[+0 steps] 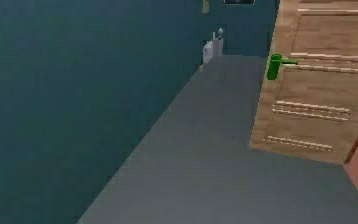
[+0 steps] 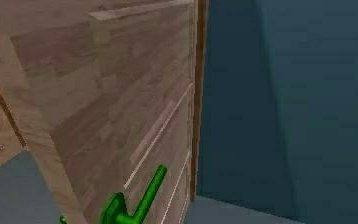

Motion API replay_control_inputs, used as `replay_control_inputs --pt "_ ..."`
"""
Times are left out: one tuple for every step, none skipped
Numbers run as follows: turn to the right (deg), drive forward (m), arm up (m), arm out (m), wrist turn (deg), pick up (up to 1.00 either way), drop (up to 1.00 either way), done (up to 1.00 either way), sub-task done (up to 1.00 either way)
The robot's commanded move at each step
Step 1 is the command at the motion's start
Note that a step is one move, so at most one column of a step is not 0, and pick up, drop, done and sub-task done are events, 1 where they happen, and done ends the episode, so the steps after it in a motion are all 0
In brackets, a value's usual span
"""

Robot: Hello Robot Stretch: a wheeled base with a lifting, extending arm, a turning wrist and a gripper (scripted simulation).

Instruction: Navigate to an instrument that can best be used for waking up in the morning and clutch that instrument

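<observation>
The dark teal wall [image 1: 67, 90] takes up the forward view's left and runs away toward the far end of a grey floor [image 1: 207, 150]. Against the wall at that far end stands a small white thing [image 1: 211, 50] with a paler bit on top. It is too small to name, and I cannot tell whether it has anything to do with the alarm clock the task calls for. Further right, a wooden door [image 1: 317, 80] stands swung into the passage, its green handle [image 1: 277, 66] on the edge nearest the floor's middle.

In the arm side view the same door [image 2: 107, 90] takes up the left and middle, very near, with the green handle [image 2: 137, 205] at the bottom edge and a strip of teal wall [image 2: 287, 110] to its right.

The relation that matters, as I judge it: the reach side faces the door panel, while the only candidate lies well ahead down the passage, so the next move is a drive forward, not a reach. The door's free edge narrows the passage on the forward view's right — keeping toward the wall side looks safer. I cannot tell the gripper's state, released or grasping.
</observation>
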Motion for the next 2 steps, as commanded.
replay_control_inputs --pt "-12.0 0.0 0.0 0.0 0.0 0.0 0.0 0.0 0.0" --pt "0.0 0.3 0.0 0.0 0.0 0.0 0.0 0.0 0.0"
